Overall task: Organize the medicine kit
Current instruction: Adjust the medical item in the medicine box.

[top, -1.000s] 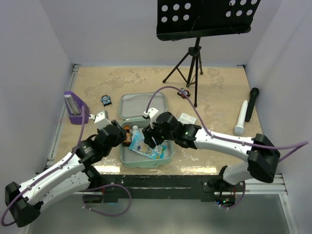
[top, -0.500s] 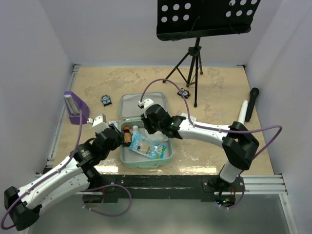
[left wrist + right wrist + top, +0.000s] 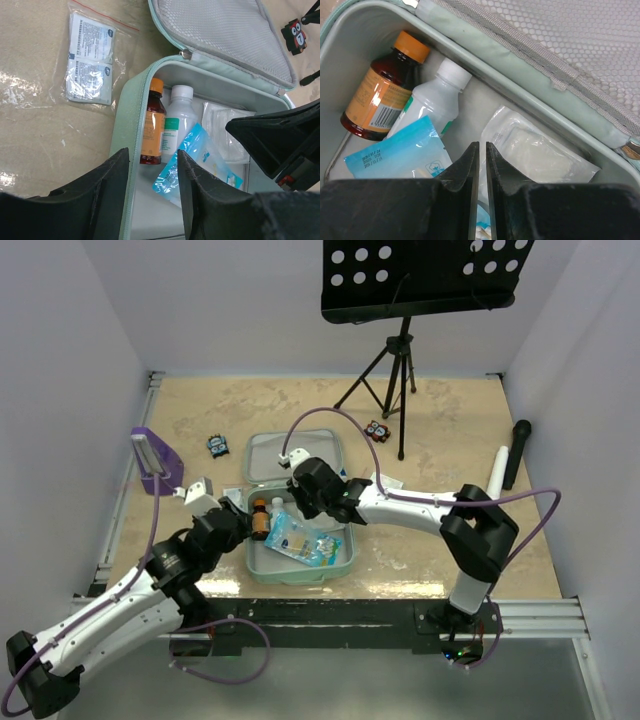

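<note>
Well left of the kit (image 3: 300,581), a purple plastic stand (image 3: 152,462). From the kit's near left, the left arm, elbow low, wrist angled at the case. Left gripper (image 3: 152,160) half spread over the kit's left wall, pinching nothing. Just left of the kit, a clear zip bag (image 3: 90,57) of flat printed sachets.

Between the two arms, the mint-green soft kit itself: square, round-cornered, lying open, long axis running away from the arms, mesh-lined lid (image 3: 225,35) laid back on the far side. Inside, by the left wall, an amber bottle (image 3: 382,95) with orange cap and a white bottle (image 3: 432,102), caps toward the lid. Beside them a glossy blue pouch (image 3: 402,150) and a crinkled clear gauze pack (image 3: 535,150).

From the kit's right, the right arm, forearm nearly level. Right gripper (image 3: 482,147) above the kit's far half, fingers drawn almost together, holding nothing.
</note>
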`<state>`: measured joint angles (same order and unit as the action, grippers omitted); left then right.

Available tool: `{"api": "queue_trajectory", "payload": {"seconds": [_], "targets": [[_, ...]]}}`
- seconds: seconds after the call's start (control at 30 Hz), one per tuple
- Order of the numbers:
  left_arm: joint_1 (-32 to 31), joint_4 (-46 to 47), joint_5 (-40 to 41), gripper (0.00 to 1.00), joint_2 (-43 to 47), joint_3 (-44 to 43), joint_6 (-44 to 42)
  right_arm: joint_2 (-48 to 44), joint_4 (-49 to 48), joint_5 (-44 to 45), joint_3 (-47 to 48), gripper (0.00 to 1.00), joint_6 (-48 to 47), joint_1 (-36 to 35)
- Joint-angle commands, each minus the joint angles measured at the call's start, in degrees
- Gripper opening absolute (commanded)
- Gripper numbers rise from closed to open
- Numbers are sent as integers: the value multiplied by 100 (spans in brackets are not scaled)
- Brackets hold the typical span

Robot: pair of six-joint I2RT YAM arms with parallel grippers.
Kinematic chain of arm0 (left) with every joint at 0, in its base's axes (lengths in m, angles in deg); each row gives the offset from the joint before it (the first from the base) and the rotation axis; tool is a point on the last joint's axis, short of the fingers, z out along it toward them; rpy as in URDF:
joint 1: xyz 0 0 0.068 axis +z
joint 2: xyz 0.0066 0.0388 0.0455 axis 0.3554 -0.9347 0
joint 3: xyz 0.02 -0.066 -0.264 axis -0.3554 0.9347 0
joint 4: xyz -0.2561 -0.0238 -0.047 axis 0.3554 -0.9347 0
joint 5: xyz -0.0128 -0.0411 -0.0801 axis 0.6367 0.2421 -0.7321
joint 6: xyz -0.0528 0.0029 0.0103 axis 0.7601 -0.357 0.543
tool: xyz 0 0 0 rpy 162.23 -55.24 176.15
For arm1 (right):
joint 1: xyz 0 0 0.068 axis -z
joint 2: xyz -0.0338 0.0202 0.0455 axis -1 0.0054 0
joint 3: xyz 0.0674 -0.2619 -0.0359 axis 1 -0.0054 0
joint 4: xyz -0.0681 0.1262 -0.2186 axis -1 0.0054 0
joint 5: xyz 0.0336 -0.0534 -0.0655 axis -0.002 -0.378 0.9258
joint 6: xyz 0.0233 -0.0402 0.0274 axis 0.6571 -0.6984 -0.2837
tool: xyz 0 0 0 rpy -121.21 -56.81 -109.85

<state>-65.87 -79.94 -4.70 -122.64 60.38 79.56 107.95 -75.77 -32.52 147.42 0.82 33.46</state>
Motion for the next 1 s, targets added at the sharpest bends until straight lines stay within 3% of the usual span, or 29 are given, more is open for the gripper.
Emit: {"api": "queue_trajectory", "payload": {"seconds": [0.0,0.97], "targets": [[15,119,130,48,-25,46,56,67,-71,-312,128,14,-175,-81],[23,647,-212,47,-403,274,30,-478,464,-1201,-584,20,-791,-872]]}}
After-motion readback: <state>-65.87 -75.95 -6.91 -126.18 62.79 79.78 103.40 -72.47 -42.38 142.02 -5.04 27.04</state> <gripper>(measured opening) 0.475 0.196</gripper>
